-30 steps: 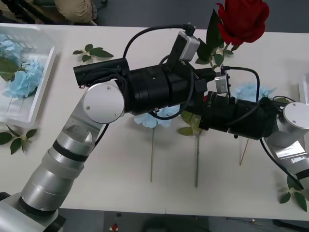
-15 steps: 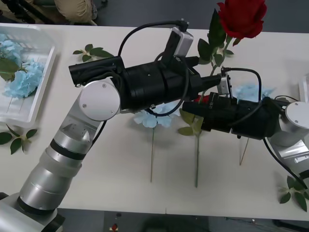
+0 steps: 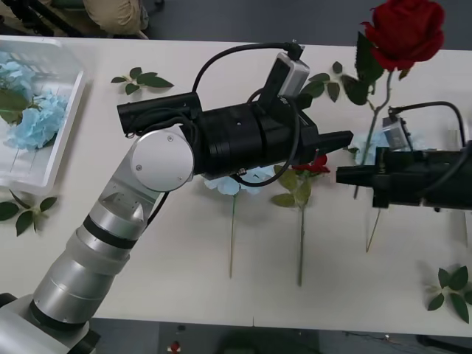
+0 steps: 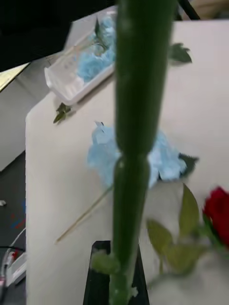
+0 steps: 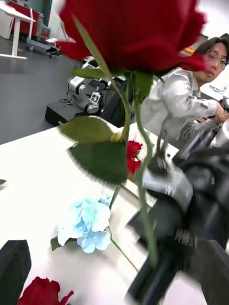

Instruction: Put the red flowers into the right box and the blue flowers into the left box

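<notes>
Clearly the right gripper [image 3: 345,175] is clamped on the stem of a red rose [image 3: 404,31], holding it upright above the table's right half. Next it must carry the bloom rightward to the right box. The left gripper [image 3: 341,140] hovers mid-table, fingers apart and empty.

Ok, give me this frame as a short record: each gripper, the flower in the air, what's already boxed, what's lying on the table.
left gripper: open, over the table's middle, beside the lifted stem
right gripper: shut on the stem of the held red rose, bloom upward
left box: holds boxed blue flowers
lying on table: second red rose; two loose blue flowers
</notes>
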### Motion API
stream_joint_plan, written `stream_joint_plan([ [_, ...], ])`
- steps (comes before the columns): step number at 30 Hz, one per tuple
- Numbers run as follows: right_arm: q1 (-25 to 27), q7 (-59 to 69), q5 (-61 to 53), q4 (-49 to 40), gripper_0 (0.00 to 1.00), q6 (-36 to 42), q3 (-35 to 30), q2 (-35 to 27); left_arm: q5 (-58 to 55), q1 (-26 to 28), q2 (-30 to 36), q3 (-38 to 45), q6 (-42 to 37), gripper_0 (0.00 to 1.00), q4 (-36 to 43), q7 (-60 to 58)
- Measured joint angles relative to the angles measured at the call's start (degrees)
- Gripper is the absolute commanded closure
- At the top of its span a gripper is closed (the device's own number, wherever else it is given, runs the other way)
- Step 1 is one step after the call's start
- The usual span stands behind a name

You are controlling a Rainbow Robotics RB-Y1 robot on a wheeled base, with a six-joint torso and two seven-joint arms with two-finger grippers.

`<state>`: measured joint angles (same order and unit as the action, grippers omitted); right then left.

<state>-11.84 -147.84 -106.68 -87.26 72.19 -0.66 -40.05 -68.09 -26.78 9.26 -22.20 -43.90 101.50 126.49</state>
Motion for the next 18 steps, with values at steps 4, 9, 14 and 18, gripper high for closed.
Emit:
stream_joint_plan([
  [4, 2.67, 22.65, 3.45, 0.00, 1.00, 10.20, -10.47, -3.25, -2.58, 0.80, 0.10, 0.24, 0.97, 0.00, -0.03, 0.00],
  [9, 4.70, 31.50, 12.57, -0.01, 1.00, 22.30, -24.34, -5.82, -6.92, 1.22, 1.82, 3.68, -2.63, 0.00, -0.03, -0.01],
  [14, 4.73, 48.56, 19.53, -0.01, 1.00, 29.26, -34.11, -7.06, -7.59, 1.31, 5.32, 8.22, -11.07, 0.00, -0.04, -1.44],
  [18, 4.73, 52.68, 25.39, -0.01, 1.00, 29.94, -35.02, -10.11, -6.49, 2.71, 8.81, 8.53, -13.58, 0.00, -0.04, -13.60],
])
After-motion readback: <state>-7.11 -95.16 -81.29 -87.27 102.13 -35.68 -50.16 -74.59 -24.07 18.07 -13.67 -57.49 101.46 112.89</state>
